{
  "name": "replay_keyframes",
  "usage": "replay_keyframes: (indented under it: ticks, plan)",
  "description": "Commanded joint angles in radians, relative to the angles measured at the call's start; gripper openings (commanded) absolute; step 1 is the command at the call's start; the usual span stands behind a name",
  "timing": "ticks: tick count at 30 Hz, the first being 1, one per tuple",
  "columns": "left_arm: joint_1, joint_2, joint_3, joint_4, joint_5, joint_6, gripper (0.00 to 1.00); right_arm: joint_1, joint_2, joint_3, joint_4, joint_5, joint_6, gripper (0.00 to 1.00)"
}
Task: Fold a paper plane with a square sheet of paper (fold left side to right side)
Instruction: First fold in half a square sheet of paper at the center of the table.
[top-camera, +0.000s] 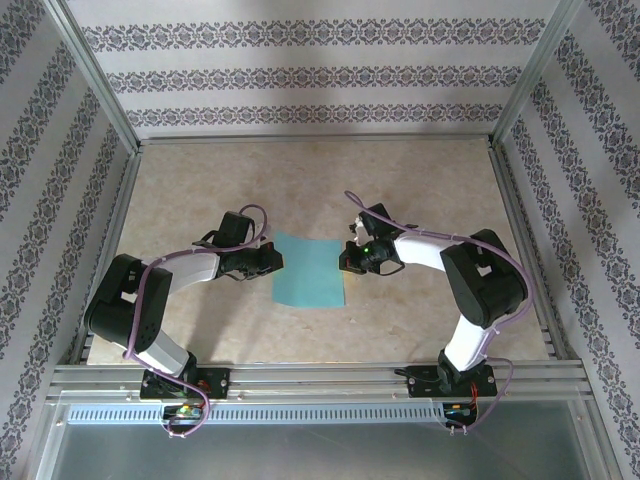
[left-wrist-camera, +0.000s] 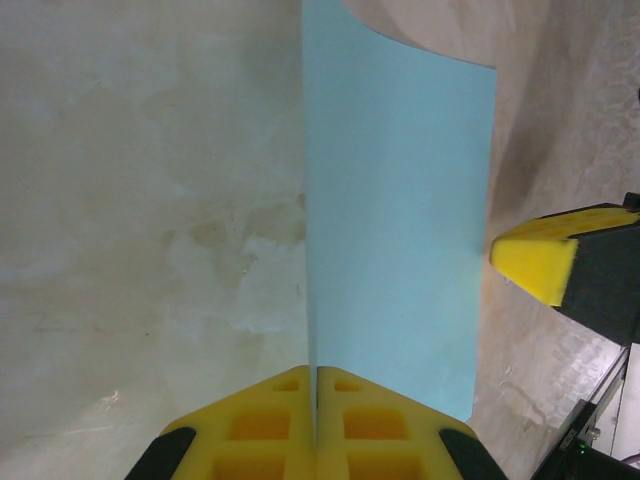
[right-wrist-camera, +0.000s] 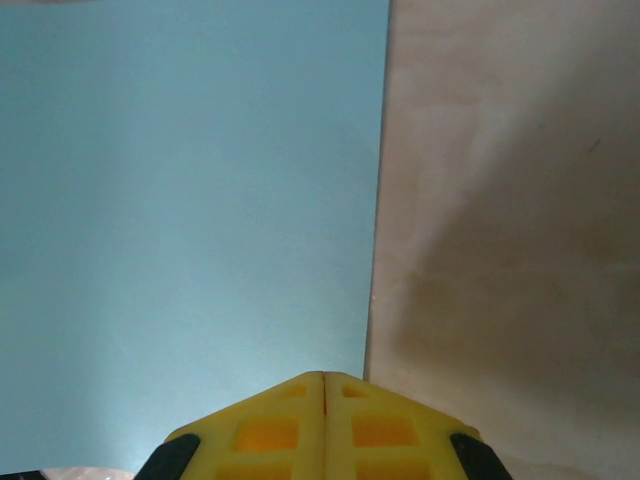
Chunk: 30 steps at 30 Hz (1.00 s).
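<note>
End effector, left: I saw the left end effector (top-camera: 267, 260) (left-wrist-camera: 317, 425) clenched, its two yellow fingers pressed together with no gap. In the left wrist view they sat at the bottom centre of the frame.
Left contact: the left edge of the square sheet of paper (top-camera: 308, 272) (left-wrist-camera: 400, 220) ran straight down into the seam between those fingers. I could not tell whether the paper was actually caught there or only touched.
End effector, right: the right end effector (top-camera: 351, 258) (right-wrist-camera: 325, 410) was clenched too, its yellow fingers meeting at the bottom centre of the right wrist view.
Right contact: the sheet's (right-wrist-camera: 190, 220) right edge came down just right of that seam and passed behind the fingers. Whether it was nipped, I could not tell.
Cross view: from the left wrist camera I saw one yellow fingertip (left-wrist-camera: 540, 262) of the right end effector at the middle right, just beside the sheet's far edge.
Sheet: cyan and matte, it lay at the centre of the overhead frame, between the two end effectors on the bench (top-camera: 300, 180) (left-wrist-camera: 150, 200) (right-wrist-camera: 500, 250).
Sheet shape: from overhead it looked slightly bowed. In the left wrist view its top edge showed a slight curve.
Bench: a pale, mottled beige surface, with shadow at the right of the right wrist view.
Arms: both reached inward from the bottom of the overhead frame, wrists facing each other across the sheet.
</note>
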Motion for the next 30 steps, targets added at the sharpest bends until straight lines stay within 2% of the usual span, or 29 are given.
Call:
replay_keyframes:
  ticks: [1,8,15,24,30]
  plan:
    - [-0.015,0.0,0.007,0.001,0.013,-0.009,0.05,0.014,0.02,0.017,-0.003,0.021,-0.015,0.01]
    - [-0.027,-0.022,0.023,0.035,0.057,-0.06,0.3,0.018,0.041,0.01,-0.046,0.06,-0.044,0.01]
    - [-0.067,-0.033,0.051,0.108,0.088,-0.134,0.5,0.027,0.053,0.013,-0.071,0.093,-0.064,0.02]
    - [-0.141,0.027,0.14,0.136,0.095,-0.155,0.64,0.032,0.068,0.023,-0.084,0.106,-0.077,0.02]
    - [-0.169,0.079,0.176,0.142,0.1,-0.148,0.66,0.033,0.067,0.018,-0.08,0.105,-0.078,0.02]
